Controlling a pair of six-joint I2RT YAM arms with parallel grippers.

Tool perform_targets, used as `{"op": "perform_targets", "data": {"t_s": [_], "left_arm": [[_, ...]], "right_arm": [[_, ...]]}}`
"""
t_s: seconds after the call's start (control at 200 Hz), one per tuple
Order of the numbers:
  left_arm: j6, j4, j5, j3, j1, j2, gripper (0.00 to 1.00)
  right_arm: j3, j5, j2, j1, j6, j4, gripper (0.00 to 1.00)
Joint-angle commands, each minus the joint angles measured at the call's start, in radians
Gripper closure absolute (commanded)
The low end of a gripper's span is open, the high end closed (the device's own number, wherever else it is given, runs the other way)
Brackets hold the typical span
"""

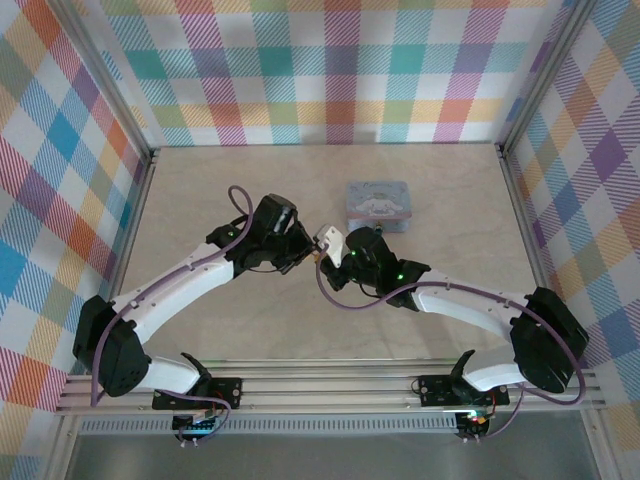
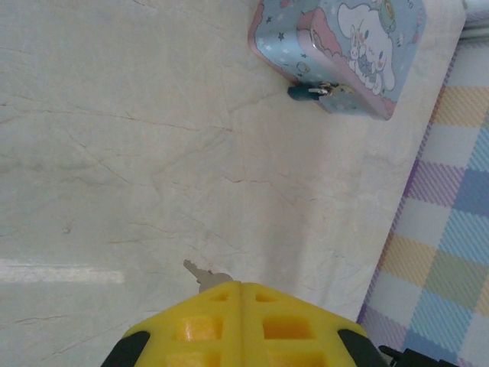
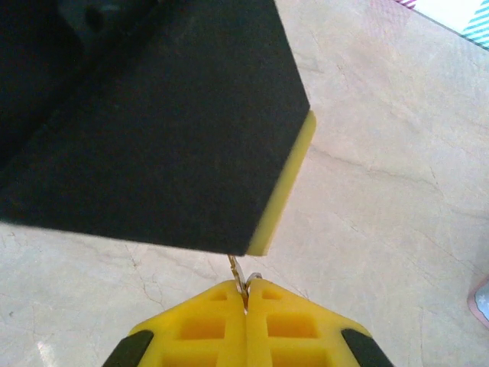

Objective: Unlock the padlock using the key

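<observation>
Evidently the two claws meet tip to tip so that the key can pass between them, or be re-gripped at a better angle. The left claw is pressed together on the key, whose blade pokes out sideways from its tip, and the right claw pinches a sliver of what looks like the same metal. The padlock sits well ahead of the left claw and off to its right, against the side of the tin on the table, well apart from the key.
</observation>
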Motion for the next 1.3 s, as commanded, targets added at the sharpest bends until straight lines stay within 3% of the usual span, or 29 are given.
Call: {"op": "perform_targets", "data": {"t_s": [0.0, 0.06, 0.14, 0.22, 0.325, 0.44, 0.595, 0.74, 0.87, 1.02, 1.295], "left_arm": [[0.137, -0.086, -0.018, 0.082, -0.020, 0.016, 1.00], [0.232, -0.136, -0.062, 0.114, -0.019, 0.021, 1.00], [0.362, -0.177, -0.096, 0.143, 0.001, 0.023, 1.00], [0.527, -0.162, -0.086, 0.141, 0.028, 0.005, 1.00], [0.773, -0.073, -0.057, 0.094, 0.051, -0.052, 1.00], [1.008, -0.046, 0.156, 0.095, 0.097, -0.078, 1.00], [1.255, -0.190, 0.492, 0.207, 0.111, -0.033, 1.00], [1.366, -0.284, 0.701, 0.283, 0.119, 0.019, 1.00], [1.411, -0.317, 0.807, 0.317, 0.122, 0.047, 1.00], [1.435, -0.354, 0.825, 0.350, 0.124, 0.074, 1.00], [1.451, -0.384, 0.829, 0.377, 0.136, 0.091, 1.00]], "right_arm": [[0.030, -0.038, -0.017, 0.006, 0.005, 0.014, 0.85], [0.039, -0.117, -0.046, -0.005, 0.054, -0.009, 0.70], [0.112, -0.321, -0.085, -0.064, 0.095, -0.123, 0.55], [0.223, -0.508, -0.094, -0.145, 0.118, -0.290, 0.48], [0.319, -0.724, -0.092, -0.257, 0.159, -0.407, 0.47], [0.361, -0.840, -0.089, -0.326, 0.174, -0.442, 0.46], [0.392, -0.952, -0.049, -0.329, 0.135, -0.467, 0.47], [0.389, -1.071, -0.005, -0.329, 0.167, -0.444, 0.54], [0.374, -1.108, 0.010, -0.326, 0.171, -0.447, 0.58], [0.346, -1.129, -0.001, -0.324, 0.178, -0.432, 0.64], [0.276, -1.061, -0.033, -0.326, 0.166, -0.436, 0.59]]}}
